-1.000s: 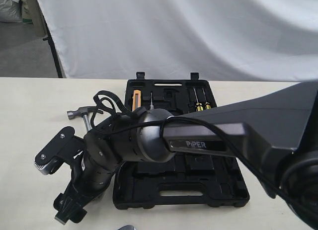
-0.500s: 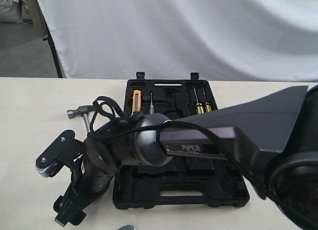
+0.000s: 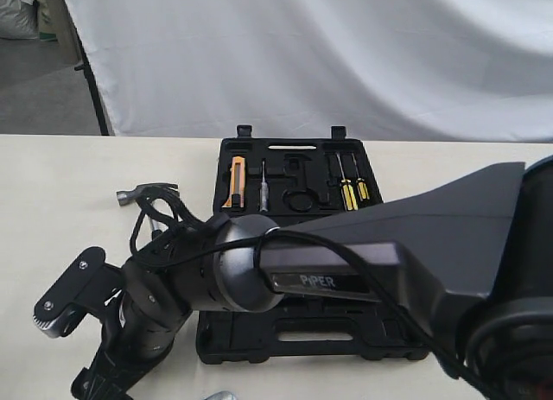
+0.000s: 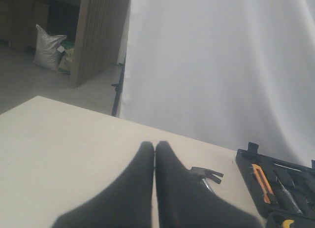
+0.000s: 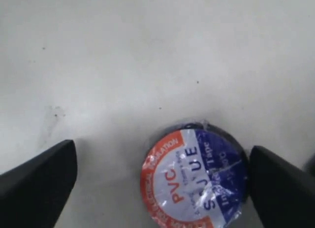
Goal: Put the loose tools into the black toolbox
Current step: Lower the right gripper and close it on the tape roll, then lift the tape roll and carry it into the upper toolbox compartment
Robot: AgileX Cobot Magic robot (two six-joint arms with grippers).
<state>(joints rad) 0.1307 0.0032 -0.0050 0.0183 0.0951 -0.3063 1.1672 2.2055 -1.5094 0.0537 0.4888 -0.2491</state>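
Picking up the roll of PVC tape (image 5: 194, 181) looks like the step in hand. It lies flat on the table (image 5: 147, 50) between the fingers of the right gripper (image 5: 163, 151), which stand spread wide and hold nothing, one fingertip just beside the roll. The next move calls for lowering, closing on the roll, then carrying it to the black toolbox (image 3: 259, 341), which lies open mid-table near a loose hammer (image 3: 147, 193).

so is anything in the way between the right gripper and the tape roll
Nothing visible. The right wrist view shows the tape roll lying on bare table between the open jaws of the right gripper, with no other thing around it.
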